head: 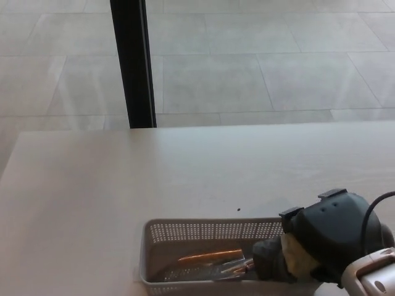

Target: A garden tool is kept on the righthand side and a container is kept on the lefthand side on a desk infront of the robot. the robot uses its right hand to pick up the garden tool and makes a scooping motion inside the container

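A pale perforated plastic basket [185,232] sits at the near edge of the white desk [154,179]. Inside it lies the garden tool [210,262], a trowel with a shiny silver blade that points left along the basket floor. My right hand [308,250] is black, hangs over the basket's right end and is shut on the trowel's handle, which it hides. The basket's right wall is covered by the hand. My left hand does not show.
A black vertical post [131,61] stands behind the desk's far edge, in front of grey floor tiles. A small dark speck [239,209] marks the desk just beyond the basket. A cable [373,206] loops off my right wrist at the picture's right edge.
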You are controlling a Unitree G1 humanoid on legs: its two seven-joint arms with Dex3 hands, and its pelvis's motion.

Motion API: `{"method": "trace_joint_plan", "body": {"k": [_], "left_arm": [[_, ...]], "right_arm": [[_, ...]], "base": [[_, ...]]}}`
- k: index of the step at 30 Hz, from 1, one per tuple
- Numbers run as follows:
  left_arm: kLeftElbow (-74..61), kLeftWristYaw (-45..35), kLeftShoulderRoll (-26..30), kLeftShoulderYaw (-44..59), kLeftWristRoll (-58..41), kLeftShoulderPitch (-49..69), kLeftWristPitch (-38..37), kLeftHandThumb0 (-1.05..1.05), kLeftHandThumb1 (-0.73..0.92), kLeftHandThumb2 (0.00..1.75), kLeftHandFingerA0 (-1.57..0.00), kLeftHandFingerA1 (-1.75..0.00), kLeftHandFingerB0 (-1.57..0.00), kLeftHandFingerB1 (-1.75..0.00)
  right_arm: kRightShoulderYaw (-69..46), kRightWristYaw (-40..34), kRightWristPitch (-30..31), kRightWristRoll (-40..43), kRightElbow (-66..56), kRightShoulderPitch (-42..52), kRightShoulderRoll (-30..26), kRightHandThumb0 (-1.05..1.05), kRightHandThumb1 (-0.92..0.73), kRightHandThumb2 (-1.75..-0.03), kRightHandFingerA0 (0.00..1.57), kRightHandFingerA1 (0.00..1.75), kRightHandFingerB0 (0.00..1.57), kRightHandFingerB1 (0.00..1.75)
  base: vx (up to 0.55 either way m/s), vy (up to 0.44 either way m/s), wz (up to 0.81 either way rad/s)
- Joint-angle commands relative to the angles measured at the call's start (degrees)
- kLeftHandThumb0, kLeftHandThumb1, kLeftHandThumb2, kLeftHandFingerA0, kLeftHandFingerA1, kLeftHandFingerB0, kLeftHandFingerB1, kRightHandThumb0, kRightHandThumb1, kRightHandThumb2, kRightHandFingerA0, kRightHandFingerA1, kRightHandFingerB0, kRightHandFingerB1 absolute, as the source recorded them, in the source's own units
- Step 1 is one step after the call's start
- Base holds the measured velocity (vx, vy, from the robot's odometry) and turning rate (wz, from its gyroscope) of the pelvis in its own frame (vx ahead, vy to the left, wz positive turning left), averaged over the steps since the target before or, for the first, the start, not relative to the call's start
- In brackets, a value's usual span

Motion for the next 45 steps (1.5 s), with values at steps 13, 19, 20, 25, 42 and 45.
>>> {"method": "trace_joint_plan", "body": {"k": [13, 19, 20, 25, 42, 45], "left_arm": [[-0.1, -0.76, 0.84, 0.35, -0.7, 0.51, 0.57, -0.53, 0.67, 0.6, -0.61, -0.66, -0.55, -0.52], [0.06, -0.77, 1.27, -0.05, -0.21, 0.06, 0.71, -0.51, 0.68, 0.6, -0.59, -0.64, -0.54, -0.51], [0.18, -0.72, 1.32, 0.38, -0.59, -0.02, 0.88, -0.51, 0.67, 0.6, -0.59, -0.65, -0.54, -0.51], [0.29, -0.26, 1.46, 0.5, -0.64, 0.09, 1.54, -0.51, 0.66, 0.6, -0.6, -0.67, -0.55, -0.52], [0.25, 0.83, 1.2, 0.18, -0.22, 2.24, -0.01, -0.48, 0.69, 0.6, -0.63, -0.68, -0.56, -0.53], [0.17, 0.32, 1.32, -0.33, 0.18, 2.25, -0.2, -0.47, 0.71, 0.61, -0.6, -0.65, -0.53, -0.52]], "right_arm": [[-18.32, -13.89, -4.1, 27.07, -3.63, 5.1, 7.84, -0.33, -0.52, -1.16, 0.95, 1.75, 0.78, 1.58], [-26.02, -17.31, -9.8, 34.65, -6.53, 1.57, 7.03, -0.29, -0.5, -1.19, 0.96, 1.75, 0.74, 1.59], [-26.94, -17.23, -10.29, 35.82, -6.53, 0.72, 6.99, -0.25, -0.5, -1.18, 0.94, 1.75, 0.74, 1.58], [-32.24, -20.57, -15.54, 40.09, -3.0, -3.96, 4.25, -0.32, -0.51, -1.13, 1.19, 1.38, 0.9, 1.21], [-42.74, -28.14, -20.11, 41.4, 18.16, -13.0, -3.51, -0.22, -0.52, -0.93, 0.96, 1.75, 0.82, 1.44], [-41.98, -20.71, -9.8, 37.33, 19.78, -14.28, -5.82, -0.25, -0.59, -0.87, 0.88, 1.75, 0.73, 1.51]], "base": [[0.0, 0.0, 0.0], [0.0, 0.0, 0.0], [0.0, 0.0, 0.0], [0.0, 0.0, 0.0], [0.0, 0.0, 0.0], [0.0, 0.0, 0.0]]}}
